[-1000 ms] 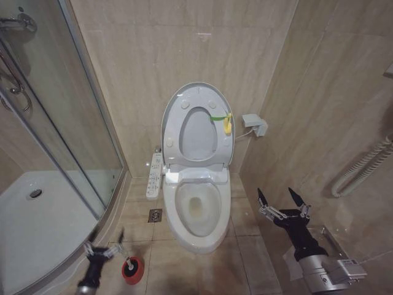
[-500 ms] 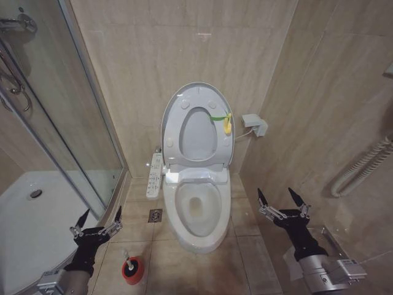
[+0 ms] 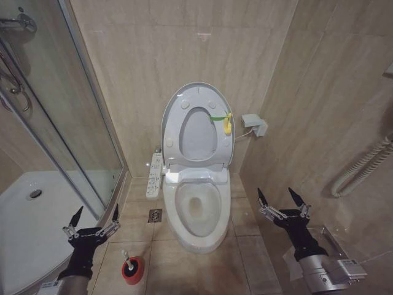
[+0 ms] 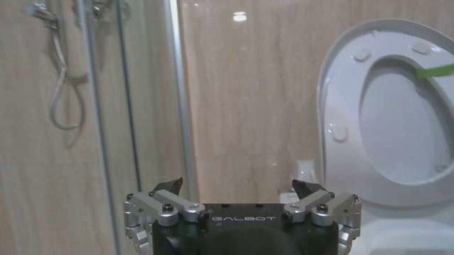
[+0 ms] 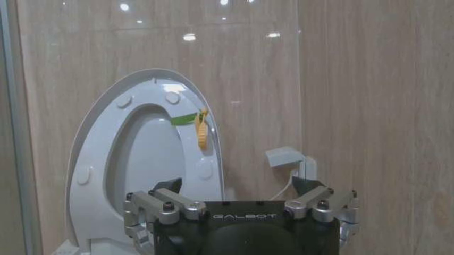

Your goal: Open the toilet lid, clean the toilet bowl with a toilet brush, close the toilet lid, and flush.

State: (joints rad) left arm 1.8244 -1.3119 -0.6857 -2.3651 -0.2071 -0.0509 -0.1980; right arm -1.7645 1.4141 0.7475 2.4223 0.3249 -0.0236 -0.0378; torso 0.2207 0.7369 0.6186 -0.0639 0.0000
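With the large white glossy toilet lid already upright, my left gripper, jaws wide and empty, hovers above the thin white-handled toilet brush in its round red holder cup; the gripper has just risen away from the handle.

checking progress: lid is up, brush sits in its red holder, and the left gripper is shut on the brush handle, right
Not quite. In the head view the left gripper is open and empty, above the toilet brush in its red holder. The toilet lid is up.

A tiled home bathroom — glass shower enclosure, bidet-seat toilet bowl, floor drain.
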